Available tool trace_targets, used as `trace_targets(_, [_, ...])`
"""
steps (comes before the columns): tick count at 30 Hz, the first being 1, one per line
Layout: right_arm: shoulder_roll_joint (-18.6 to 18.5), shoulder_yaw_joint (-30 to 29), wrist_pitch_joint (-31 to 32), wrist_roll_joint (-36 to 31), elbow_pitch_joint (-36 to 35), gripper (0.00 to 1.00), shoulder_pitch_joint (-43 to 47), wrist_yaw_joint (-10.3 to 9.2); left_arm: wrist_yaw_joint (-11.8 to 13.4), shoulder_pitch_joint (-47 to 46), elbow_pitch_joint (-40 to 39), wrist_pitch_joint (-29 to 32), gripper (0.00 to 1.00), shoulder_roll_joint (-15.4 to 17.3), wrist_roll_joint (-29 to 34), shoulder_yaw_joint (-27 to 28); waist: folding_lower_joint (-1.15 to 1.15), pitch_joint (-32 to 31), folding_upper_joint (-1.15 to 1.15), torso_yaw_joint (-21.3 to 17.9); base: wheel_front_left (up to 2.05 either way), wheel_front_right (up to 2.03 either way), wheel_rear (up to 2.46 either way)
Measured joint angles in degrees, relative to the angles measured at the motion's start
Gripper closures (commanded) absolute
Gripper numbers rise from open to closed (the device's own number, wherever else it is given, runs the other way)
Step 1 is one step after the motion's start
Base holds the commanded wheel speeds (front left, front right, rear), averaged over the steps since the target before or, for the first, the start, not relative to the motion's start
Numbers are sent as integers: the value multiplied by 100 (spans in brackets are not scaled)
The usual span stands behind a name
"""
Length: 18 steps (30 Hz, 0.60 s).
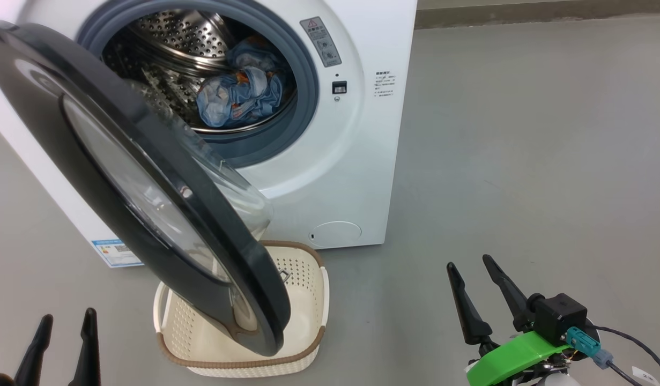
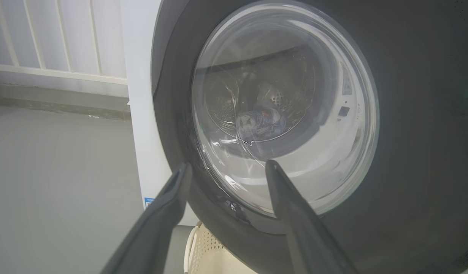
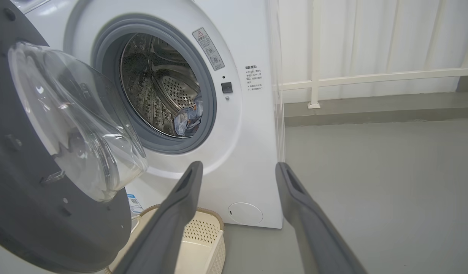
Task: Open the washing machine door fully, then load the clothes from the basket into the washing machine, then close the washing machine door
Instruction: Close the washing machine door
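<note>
Black door (image 1: 147,187) overhanging basket (image 1: 304,292), clothes (image 1: 236,99) apparently bundled in drum (image 1: 174,32)

The clothes (image 1: 238,91) lie in the washing machine (image 1: 356,134), the basket (image 1: 308,300) before it.

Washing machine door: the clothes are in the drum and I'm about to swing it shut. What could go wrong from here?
1. The washing machine door hangs over the basket; its lower edge may catch on it while swinging.
2. The clothes lie near the gasket; a fold could get pinched.
3. The left gripper, jaws open, faces the glass; a push there might slip.
</note>
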Motion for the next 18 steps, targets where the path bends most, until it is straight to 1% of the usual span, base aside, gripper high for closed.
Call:
trace_targets(1, [0,0,0,0,0,41,0,0,0,0,0,0,0,0,0,-3,0,1,0,9,0,0,0])
trace_targets(2, [0,1,0,1,0,57,0,0,0,0,0,0,0,0,0,-10,0,3,0,20,0,0,0])
trace_targets(3, [0,1,0,1,-2,85,0,0,0,-1,0,0,0,0,0,-23,0,5,0,33,0,0,0])
trace_targets(4, [0,1,0,1,-5,100,0,0,0,-2,0,0,0,0,0,-49,0,8,0,52,0,0,0])
trace_targets(7, [0,0,0,2,-29,100,0,0,0,-14,-1,0,0,0,-3,-153,0,19,0,131,0,0,0])
trace_targets(13, [-1,41,0,208,-160,100,-26,0,0,-21,-1,0,0,12,-30,-179,0,50,0,309,0,0,0])
trace_targets(18, [-12,314,0,354,-305,100,-296,0,0,-124,-2,0,0,44,-114,-296,0,106,0,571,0,0,0])
